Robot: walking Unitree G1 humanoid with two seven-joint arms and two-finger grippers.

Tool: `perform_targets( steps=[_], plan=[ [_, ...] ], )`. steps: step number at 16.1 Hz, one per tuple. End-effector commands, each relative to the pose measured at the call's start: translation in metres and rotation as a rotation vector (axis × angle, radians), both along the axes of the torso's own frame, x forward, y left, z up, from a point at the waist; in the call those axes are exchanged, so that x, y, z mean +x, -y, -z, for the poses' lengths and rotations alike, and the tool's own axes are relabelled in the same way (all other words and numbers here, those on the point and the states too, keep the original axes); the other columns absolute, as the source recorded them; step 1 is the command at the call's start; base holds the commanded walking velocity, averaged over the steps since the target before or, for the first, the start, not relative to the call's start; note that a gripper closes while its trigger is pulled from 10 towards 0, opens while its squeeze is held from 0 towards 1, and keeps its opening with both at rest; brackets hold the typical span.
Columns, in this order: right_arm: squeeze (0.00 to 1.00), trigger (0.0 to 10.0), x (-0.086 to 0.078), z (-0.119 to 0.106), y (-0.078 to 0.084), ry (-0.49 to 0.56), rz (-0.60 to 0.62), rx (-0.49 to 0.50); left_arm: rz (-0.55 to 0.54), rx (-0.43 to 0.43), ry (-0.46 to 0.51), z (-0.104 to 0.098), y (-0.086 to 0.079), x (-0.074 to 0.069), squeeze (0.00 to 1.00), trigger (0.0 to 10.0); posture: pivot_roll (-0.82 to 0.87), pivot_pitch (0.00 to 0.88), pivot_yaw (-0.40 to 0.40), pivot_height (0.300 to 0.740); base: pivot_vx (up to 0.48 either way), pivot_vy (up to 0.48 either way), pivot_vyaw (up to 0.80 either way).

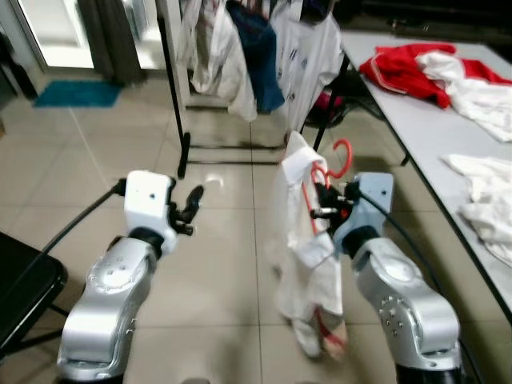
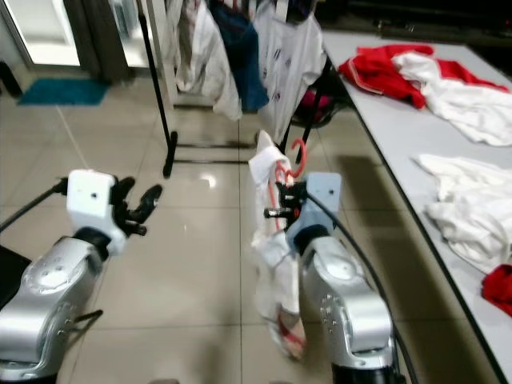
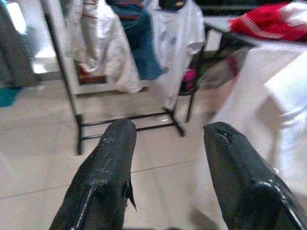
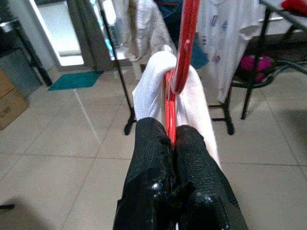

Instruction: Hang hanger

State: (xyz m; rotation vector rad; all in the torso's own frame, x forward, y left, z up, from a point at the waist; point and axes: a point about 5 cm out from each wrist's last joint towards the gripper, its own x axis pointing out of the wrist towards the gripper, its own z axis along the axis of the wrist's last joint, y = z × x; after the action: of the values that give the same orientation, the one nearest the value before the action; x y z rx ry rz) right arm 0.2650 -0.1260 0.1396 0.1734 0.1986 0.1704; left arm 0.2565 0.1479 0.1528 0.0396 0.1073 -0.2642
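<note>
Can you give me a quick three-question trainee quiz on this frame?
1. True or false: the right gripper is shut on the red hanger.
2. What hangs on that hanger? A) white garment B) blue jeans C) nothing
3. Fill in: the left gripper is ____, holding nothing.

Key
1. True
2. A, the white garment
3. open; the clothes rack stands ahead on the tiled floor

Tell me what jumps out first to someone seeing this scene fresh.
The red hanger with a white garment draped on it, pinched in the right pincer at centre. Ahead stands a black clothes rack already hung with clothes, and red and white clothes are heaped on the table to the right. The left pincer is open.
</note>
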Motion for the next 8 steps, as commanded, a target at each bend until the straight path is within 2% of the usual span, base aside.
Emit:
perform_targets(
  steps=[1,8],
  plan=[
    [0.00,10.0,0.0020,-0.0056,0.0018,0.035,0.014,0.001,0.000,0.014,0.014,-0.0033,-0.0015,0.0005,0.00,10.0,0.08,0.041,-0.060,0.740,0.304,0.000,0.00],
    [0.00,10.0,0.0012,-0.0029,0.0010,0.038,0.011,-0.027,0.004,0.019,0.017,-0.0045,0.0000,0.0015,0.00,10.0,0.08,0.053,-0.055,0.740,0.306,0.000,0.00]
  ],
)
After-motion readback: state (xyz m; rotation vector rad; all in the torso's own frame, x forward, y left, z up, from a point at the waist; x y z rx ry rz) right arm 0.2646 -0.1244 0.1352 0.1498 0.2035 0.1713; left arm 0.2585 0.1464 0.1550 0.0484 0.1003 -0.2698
